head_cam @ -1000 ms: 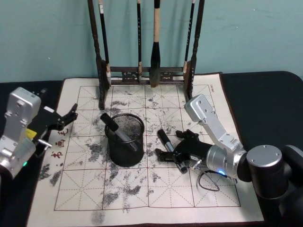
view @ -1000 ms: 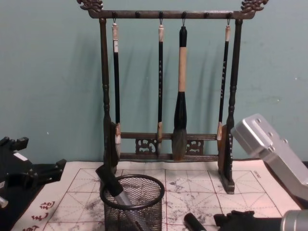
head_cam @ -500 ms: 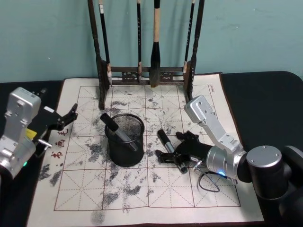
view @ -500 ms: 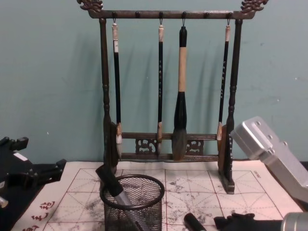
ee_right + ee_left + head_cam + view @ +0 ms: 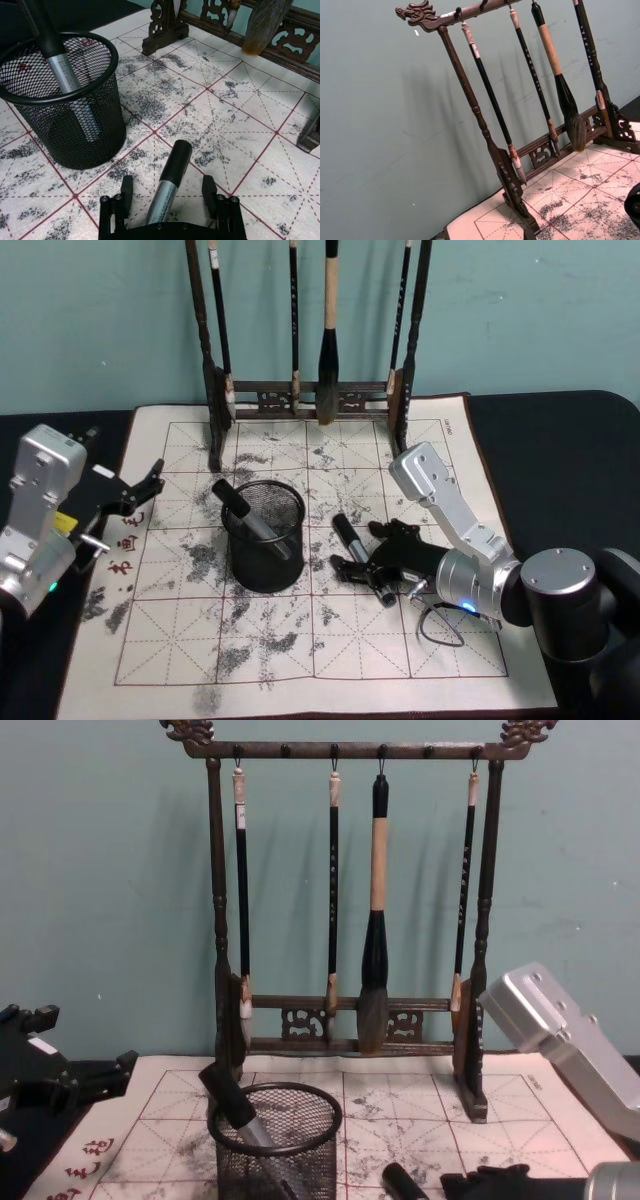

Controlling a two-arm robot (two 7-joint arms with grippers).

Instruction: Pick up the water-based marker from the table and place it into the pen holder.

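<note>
A water-based marker (image 5: 352, 543) with a black cap and grey barrel lies on the ink-stained mat, just right of the pen holder (image 5: 240, 560). My right gripper (image 5: 364, 558) is open and straddles the barrel. In the right wrist view one finger stands on each side of the marker (image 5: 169, 186), with a gap on both sides. The pen holder (image 5: 102, 127), a black mesh cup, has another marker (image 5: 59, 66) leaning inside it. In the chest view the holder (image 5: 310, 1160) sits low at centre. My left gripper (image 5: 148, 488) is open and parked over the mat's left edge.
A tall dark wooden brush rack (image 5: 222, 400) with several hanging brushes stands at the back of the mat (image 5: 300, 660), also seen as the rack (image 5: 490, 145). Black tabletop (image 5: 560, 460) surrounds the mat. A thin cable loops beside my right arm (image 5: 440, 630).
My right gripper has sunk a little lower around the marker on the mat. The left arm, the holder and the marker have not moved.
</note>
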